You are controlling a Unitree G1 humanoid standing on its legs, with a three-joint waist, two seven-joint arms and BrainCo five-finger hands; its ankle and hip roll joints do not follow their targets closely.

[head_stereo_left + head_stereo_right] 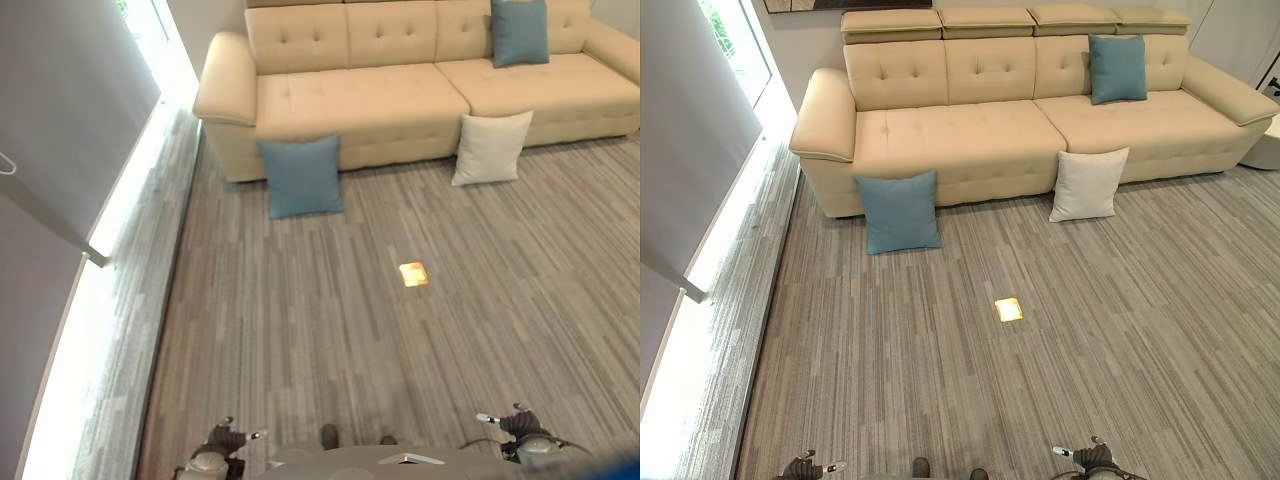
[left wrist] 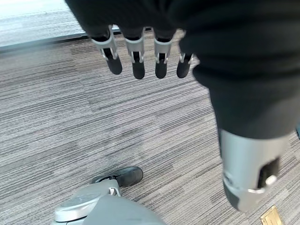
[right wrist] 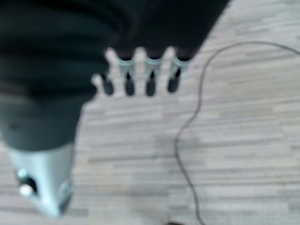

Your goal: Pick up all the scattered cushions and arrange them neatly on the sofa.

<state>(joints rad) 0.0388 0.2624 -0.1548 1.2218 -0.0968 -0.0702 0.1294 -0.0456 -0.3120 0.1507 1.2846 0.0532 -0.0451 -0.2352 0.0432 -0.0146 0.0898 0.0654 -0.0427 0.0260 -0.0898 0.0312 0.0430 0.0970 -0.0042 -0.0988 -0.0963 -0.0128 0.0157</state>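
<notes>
You see a blue cushion (image 1: 899, 211) and a white cushion (image 1: 1089, 185) propped upright on the striped grey carpet (image 1: 940, 360), leaning against the beige sofa (image 1: 970, 130); another blue cushion (image 1: 1117, 68) stands on its seat. Left robot hand (image 2: 138, 58) and right robot hand (image 3: 140, 75) hang relaxed, empty.

Striped grey carpet floor (image 1: 940, 360) carries beige sofa (image 1: 970, 130), blue cushion (image 1: 898, 211) and white cushion (image 1: 1088, 185) propped against its front, brass floor plate (image 1: 1009, 310); second blue cushion (image 1: 1117, 68) on sofa seat.
</notes>
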